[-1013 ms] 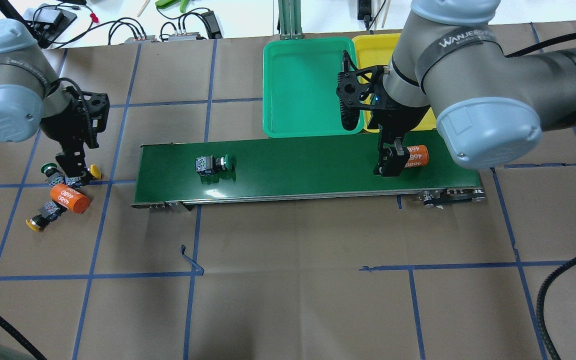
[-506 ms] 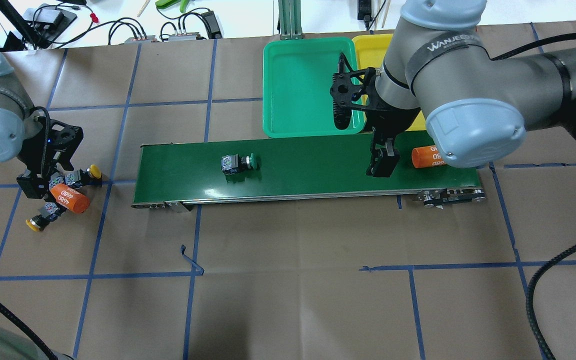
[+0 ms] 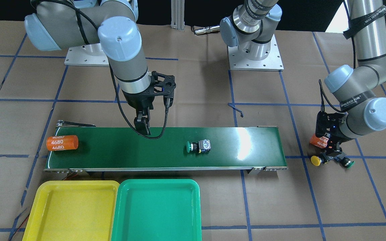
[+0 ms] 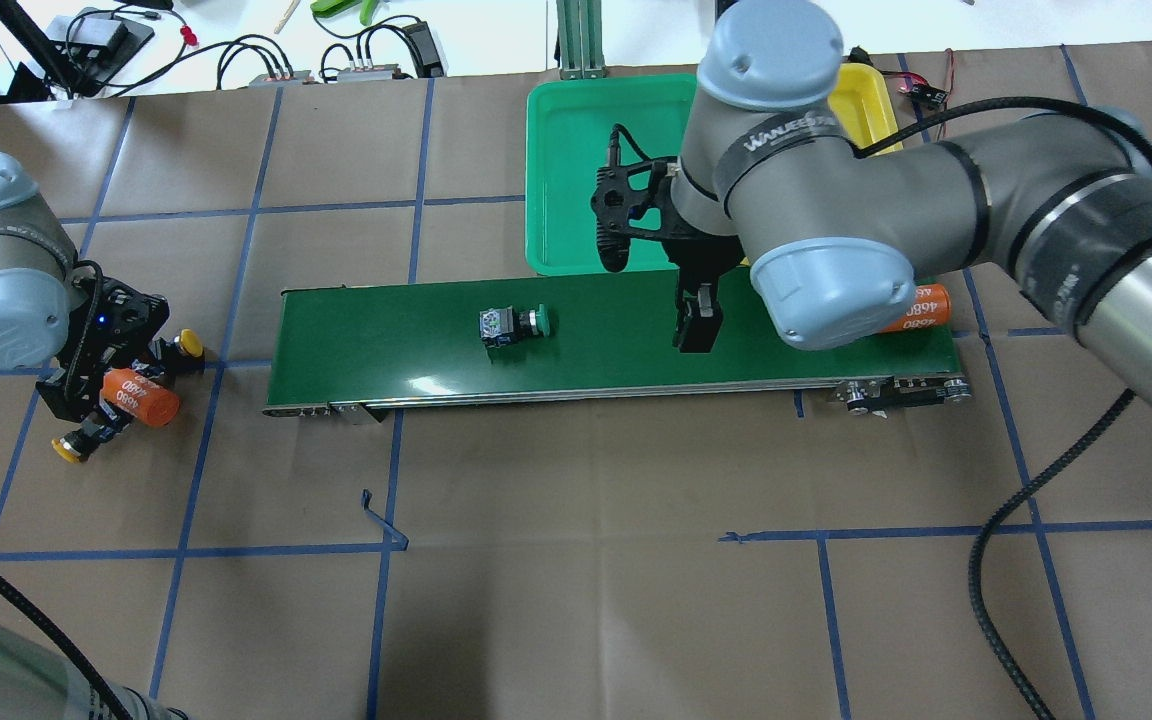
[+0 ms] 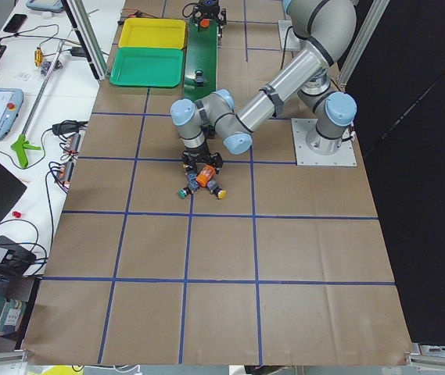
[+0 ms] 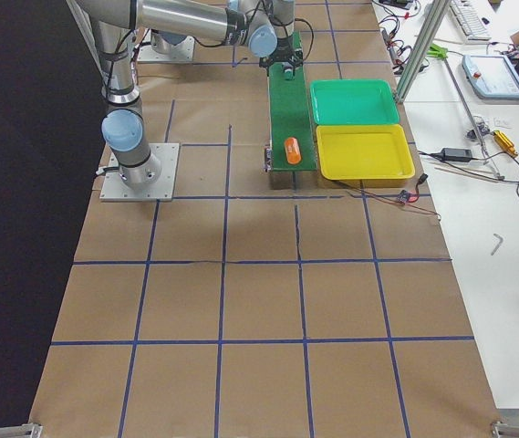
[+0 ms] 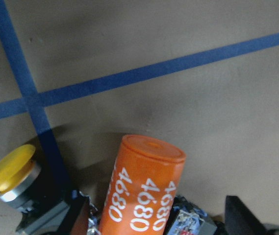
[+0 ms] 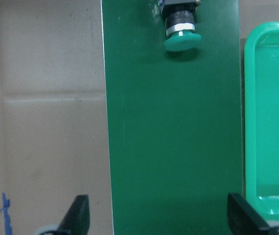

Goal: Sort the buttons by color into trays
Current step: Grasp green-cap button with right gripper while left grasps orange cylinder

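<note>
A green-capped button (image 4: 511,325) lies on its side mid-belt; it also shows in the front view (image 3: 198,146) and at the top of the right wrist view (image 8: 181,29). My right gripper (image 4: 696,330) hangs open and empty over the belt, to the right of that button. My left gripper (image 4: 106,375) is open, low over a cluster off the belt's left end: a yellow-capped button (image 4: 186,343), another yellow-capped one (image 4: 66,448) and a green-capped one (image 3: 348,164). The green tray (image 4: 576,170) and the yellow tray (image 4: 861,100) sit behind the belt.
An orange 4680 cylinder (image 4: 921,305) lies at the right end of the dark green conveyor belt (image 4: 616,360). A second orange cylinder (image 7: 144,191) lies between my left gripper's fingers (image 7: 242,220), on top of the cluster. Cables and tools lie beyond the table's far edge.
The green button and the orange cylinder have travelled right along the belt. My right gripper has moved left, away from the cylinder. My left gripper has shifted down and left over the cluster.
</note>
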Controlling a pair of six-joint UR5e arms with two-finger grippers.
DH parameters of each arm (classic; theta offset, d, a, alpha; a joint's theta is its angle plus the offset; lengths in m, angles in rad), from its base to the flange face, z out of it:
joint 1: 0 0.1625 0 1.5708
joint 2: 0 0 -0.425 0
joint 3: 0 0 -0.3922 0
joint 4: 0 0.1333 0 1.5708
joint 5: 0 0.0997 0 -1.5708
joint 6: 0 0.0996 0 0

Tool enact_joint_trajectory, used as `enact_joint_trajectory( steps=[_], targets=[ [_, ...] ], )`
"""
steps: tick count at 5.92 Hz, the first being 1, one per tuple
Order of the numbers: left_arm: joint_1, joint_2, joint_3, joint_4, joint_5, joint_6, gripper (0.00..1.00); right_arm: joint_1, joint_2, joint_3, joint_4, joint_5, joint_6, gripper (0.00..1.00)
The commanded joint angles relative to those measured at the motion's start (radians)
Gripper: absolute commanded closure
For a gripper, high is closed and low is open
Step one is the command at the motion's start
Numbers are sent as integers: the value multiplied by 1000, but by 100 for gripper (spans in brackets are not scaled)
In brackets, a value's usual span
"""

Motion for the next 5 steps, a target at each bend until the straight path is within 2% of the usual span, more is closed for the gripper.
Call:
enact_joint_trajectory(
  steps=[1, 2, 3, 4, 5],
  targets=[
    [4, -16, -17, 5, -28, 5, 5, 82, 118, -40, -125, -3, 91, 0],
    [4, -15, -30, 8, -28, 5, 5, 99, 171, -77, -127, -5, 96, 0],
    [7, -15, -32, 8, -26, 6, 9, 97, 205, -73, -133, -14, 66, 0],
    [8, -15, -15, 8, -26, 6, 9, 86, 213, -65, -133, -70, -20, 0],
    [19, -12, -14, 9, -26, 6, 9, 69, 210, -64, -130, -78, -69, 0]
  ],
)
